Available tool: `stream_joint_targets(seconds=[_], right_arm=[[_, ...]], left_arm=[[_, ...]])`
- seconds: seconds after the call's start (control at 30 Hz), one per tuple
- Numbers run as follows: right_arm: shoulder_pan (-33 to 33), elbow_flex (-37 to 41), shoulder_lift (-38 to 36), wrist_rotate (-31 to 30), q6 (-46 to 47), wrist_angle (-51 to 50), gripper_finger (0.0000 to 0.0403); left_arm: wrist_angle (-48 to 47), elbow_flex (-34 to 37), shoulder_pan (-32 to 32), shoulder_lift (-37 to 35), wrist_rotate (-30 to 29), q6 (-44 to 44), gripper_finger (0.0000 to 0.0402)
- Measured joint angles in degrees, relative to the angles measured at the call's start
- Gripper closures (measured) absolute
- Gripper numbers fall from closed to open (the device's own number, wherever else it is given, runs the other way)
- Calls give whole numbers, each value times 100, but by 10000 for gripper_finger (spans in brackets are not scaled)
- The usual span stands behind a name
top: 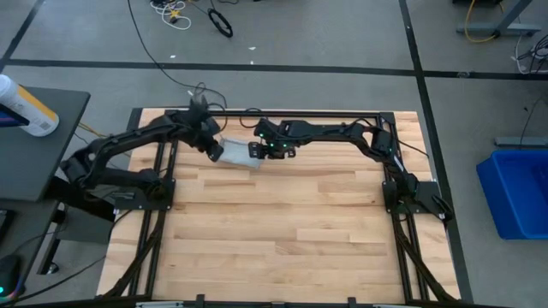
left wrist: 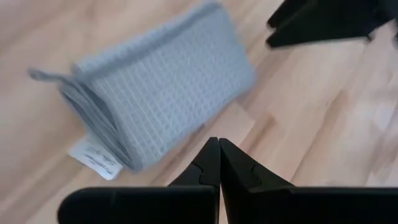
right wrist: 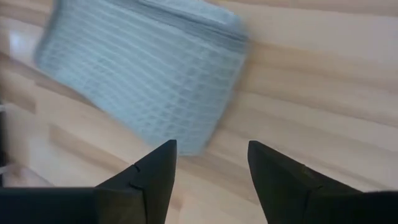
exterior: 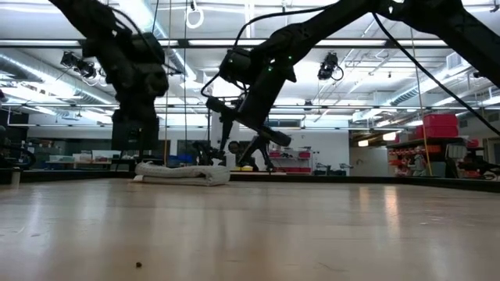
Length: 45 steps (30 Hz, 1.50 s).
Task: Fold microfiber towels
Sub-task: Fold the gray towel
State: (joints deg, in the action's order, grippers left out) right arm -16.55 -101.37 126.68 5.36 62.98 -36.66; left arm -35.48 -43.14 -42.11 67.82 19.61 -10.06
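The microfiber towel is light grey-blue with a fine waffle-grid weave; its stacked folded edges read slightly darker grey. A small white tag carries faint markings, possibly print, too blurred to read. The bench is pale wood in lengthwise planks of alternating light and honey tones. Both arms are black; the left end effector and right end effector have matte black fingers. Green indicator lights show near the right wrist.

One folded grey-blue towel lies on one wooden bench, between two pincers: left pincer, right pincer.
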Motion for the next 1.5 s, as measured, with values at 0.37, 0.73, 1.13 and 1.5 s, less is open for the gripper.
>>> stream_joint_targets(seconds=[0.37,0.73,1.13,1.5], right_arm=[[-123,687,0,369,473,951,201],[-331,824,1,497,608,1435,191],[-438,823,44,627,691,1703,181],[-305,807,469,944,1120,2173,187]], left_arm=[[561,405,-37,713,5,152,401],[1033,403,-37,1898,-95,252,401],[1268,392,-37,2222,28,292,401],[1269,394,-37,2226,57,298,401]])
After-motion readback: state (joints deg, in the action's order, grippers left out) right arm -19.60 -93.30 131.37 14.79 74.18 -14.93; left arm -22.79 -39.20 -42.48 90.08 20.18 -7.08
